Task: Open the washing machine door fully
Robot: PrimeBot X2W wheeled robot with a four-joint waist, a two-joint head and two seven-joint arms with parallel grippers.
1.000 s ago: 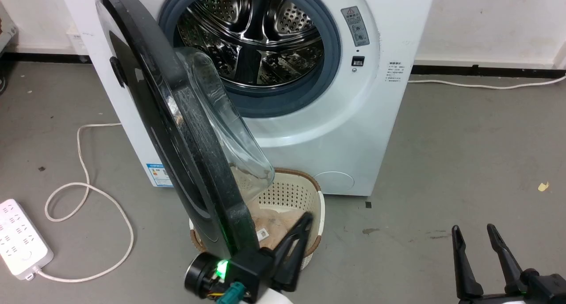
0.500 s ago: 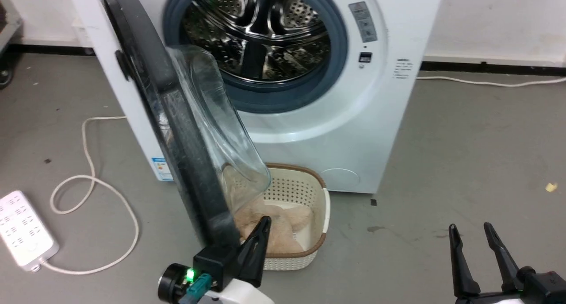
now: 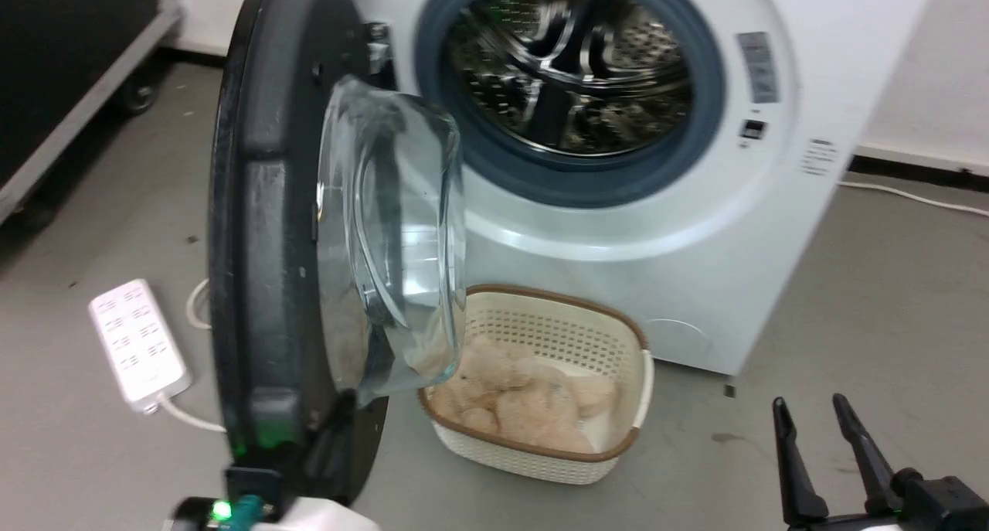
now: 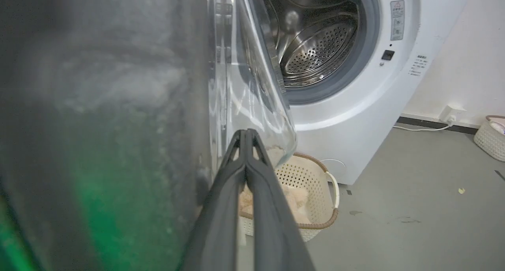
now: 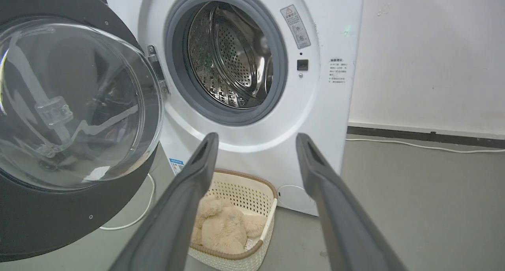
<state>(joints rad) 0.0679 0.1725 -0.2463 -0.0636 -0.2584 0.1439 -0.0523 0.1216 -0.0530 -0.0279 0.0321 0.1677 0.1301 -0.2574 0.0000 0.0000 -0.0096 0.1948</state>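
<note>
Evidently we set our left end effector [image 4: 245, 137], pressed together, at the inner rim of the washing machine door [image 3: 263, 206], standing square to the machine [image 3: 773, 229], to push it wider; our right end effector [image 3: 809, 407] waits spread.

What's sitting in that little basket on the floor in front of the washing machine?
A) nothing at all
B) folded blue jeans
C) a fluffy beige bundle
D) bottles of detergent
C: the basket on the floor before the washing machine holds a fluffy beige bundle, which looks soft and plush-like in both the head view and the right wrist view.
</note>
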